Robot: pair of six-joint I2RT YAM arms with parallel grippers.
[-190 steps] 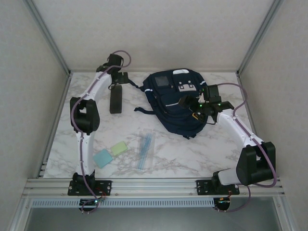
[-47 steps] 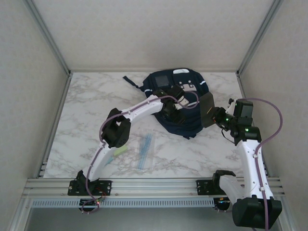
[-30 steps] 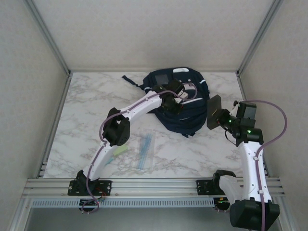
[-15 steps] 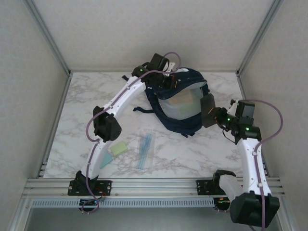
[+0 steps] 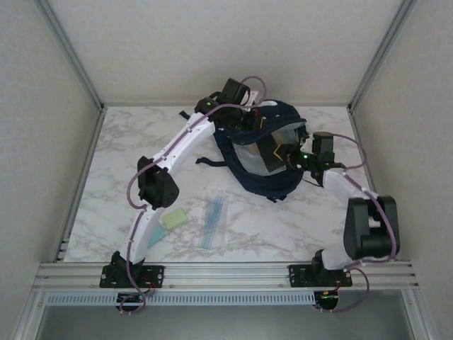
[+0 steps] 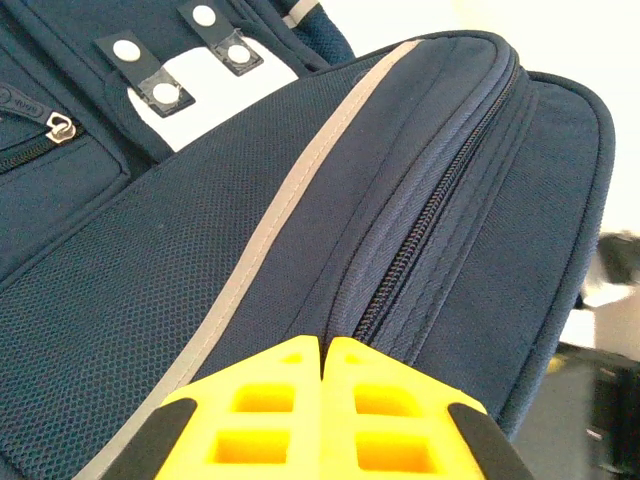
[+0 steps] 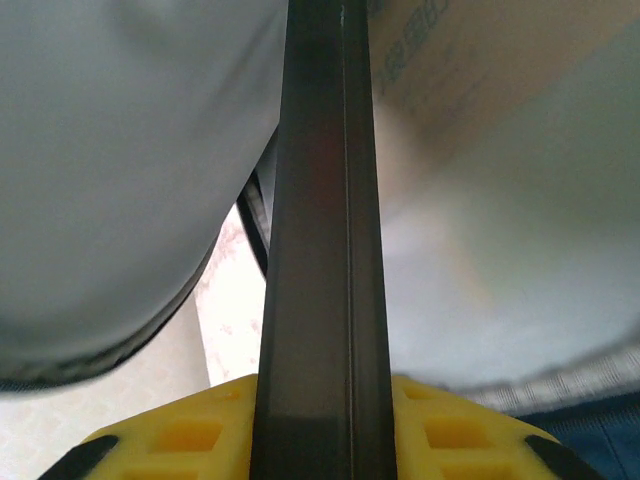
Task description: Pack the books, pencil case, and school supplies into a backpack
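While the left claw (image 6: pixel 322 352) pinches the backpack (image 6: pixel 190 260), the right claw (image 7: pixel 320 398) clamps a dark flat case (image 7: pixel 320 190) at its opening

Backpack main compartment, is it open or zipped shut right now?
Open. The left gripper, jaws shut on the backpack, holds its flap up, and the top view shows pale lining inside.

Yellow fingers (image 7: pixel 185 432) clamped on a dark flat case (image 7: pixel 322 200), seen edge-on and running straight up from between them. Pale grey lining of the backpack (image 7: pixel 120 150) on either side of case. Marbled tabletop (image 7: pixel 235 300) glimpsed just above left finger
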